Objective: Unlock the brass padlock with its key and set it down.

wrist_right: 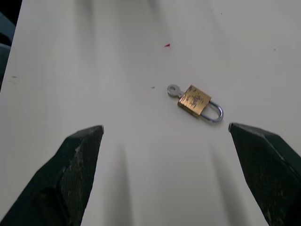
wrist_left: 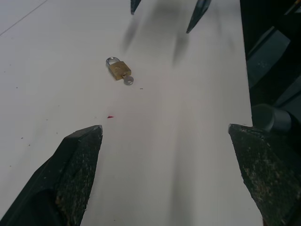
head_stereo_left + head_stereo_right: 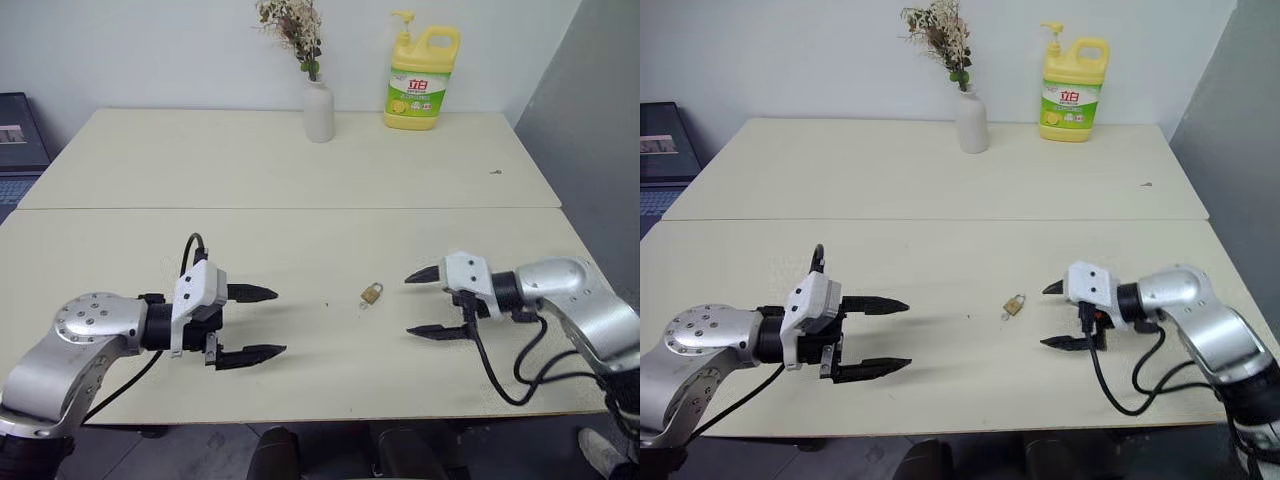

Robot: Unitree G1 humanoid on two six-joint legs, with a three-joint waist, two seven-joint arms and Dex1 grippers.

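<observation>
Both the left gripper (image 3: 262, 323) and right gripper (image 3: 423, 302) gape wide, empty, flanking the brass padlock (image 3: 372, 293), which lies flat on the cream table (image 3: 300, 190) with the key (image 1: 173, 89) in it. A vase (image 3: 318, 110) and yellow detergent bottle (image 3: 422, 78) stand by the white wall.

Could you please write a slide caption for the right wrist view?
Small golden-brass padlock lying flat on the cream table, thin silvery key in its base, ahead of the open right tool.

text: "立白" on red logo | on: green label of yellow detergent bottle (image 3: 423, 82) | loc: far table edge, beside white vase (image 3: 319, 111) | other text: unreadable
</observation>
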